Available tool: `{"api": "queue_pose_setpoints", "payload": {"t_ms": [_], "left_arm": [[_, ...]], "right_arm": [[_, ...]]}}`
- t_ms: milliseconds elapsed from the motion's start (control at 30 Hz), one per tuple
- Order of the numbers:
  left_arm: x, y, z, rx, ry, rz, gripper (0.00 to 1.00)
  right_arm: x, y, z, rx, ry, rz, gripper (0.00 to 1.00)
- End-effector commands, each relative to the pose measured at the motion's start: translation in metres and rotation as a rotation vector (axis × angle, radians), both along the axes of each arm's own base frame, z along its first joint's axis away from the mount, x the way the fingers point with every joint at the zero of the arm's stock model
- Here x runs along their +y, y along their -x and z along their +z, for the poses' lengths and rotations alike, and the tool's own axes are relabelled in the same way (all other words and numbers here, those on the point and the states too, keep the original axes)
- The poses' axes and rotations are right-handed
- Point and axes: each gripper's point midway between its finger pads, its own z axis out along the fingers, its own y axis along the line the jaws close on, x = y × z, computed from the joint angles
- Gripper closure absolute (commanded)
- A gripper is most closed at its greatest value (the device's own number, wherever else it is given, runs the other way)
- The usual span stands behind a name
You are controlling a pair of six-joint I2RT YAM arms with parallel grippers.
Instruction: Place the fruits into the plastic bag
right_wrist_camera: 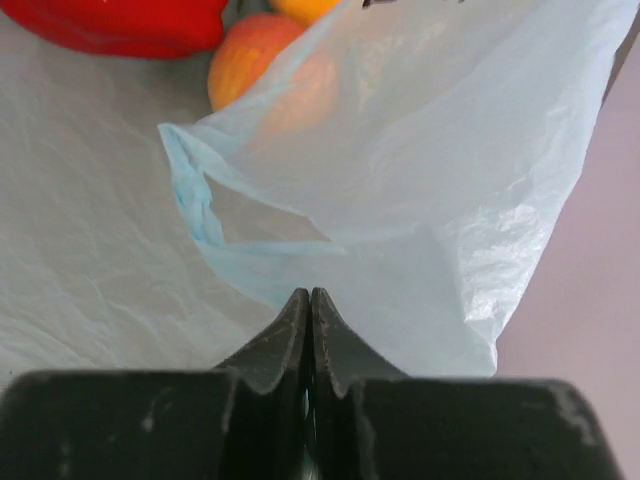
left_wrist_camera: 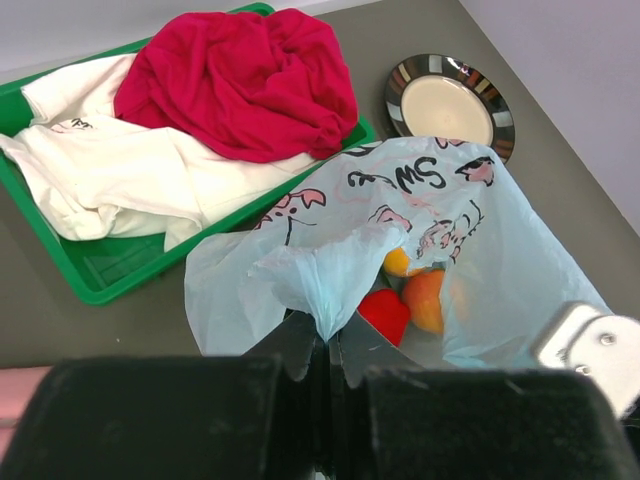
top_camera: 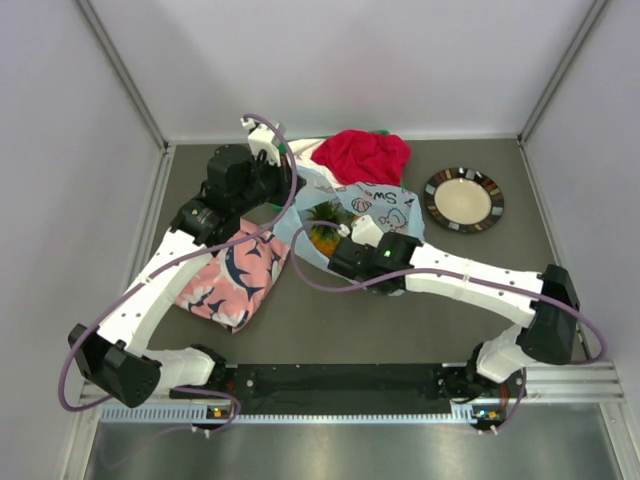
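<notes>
**Plastic bag (left_wrist_camera: 480, 240) pinched at two edges**

We find it at the centre of the overhead view, held up by its rim and spread open. Through its open mouth we make out the red pepper-like fruit (left_wrist_camera: 385, 312), the peach (left_wrist_camera: 425, 298) and the mango (left_wrist_camera: 398, 262), huddled together. The pineapple (top_camera: 325, 228) shows in the bag's left part from above.

The left gripper (left_wrist_camera: 322, 345) has its jaws together, clamped on a bunched fold of the rim. The right gripper (right_wrist_camera: 310, 298) is closed too, nipping the film just under a handle loop.

The green tray (left_wrist_camera: 100, 275) of clothes sits upper left, the plate (left_wrist_camera: 450, 105) upper right, and the pink cloth (top_camera: 235, 275) lower left of the bag.
</notes>
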Motion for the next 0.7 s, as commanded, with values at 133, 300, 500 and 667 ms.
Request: {"api": "queue_pose_setpoints", "payload": {"t_ms": [133,300,500,667], "left_arm": [[0.006,-0.008,0.014,-0.067,-0.006,0.035,1.00],[0.006,-0.008,0.024,-0.039,0.012,0.056,1.00],[0.003,-0.004,0.093,-0.064,0.077,0.054,1.00],[-0.007,0.002,0.140,-0.087,0.110,0.007,1.00]], "right_arm": [[0.008,-0.041,0.074,-0.206,-0.474,-0.061,1.00],[0.005,-0.056,0.169,-0.397,-0.847,0.005,1.00],[-0.023,-0.059,0.270,-0.636,-0.992,0.077,1.00],[-0.029,-0.065,0.284,-0.682,-0.977,0.087,1.00]]}}
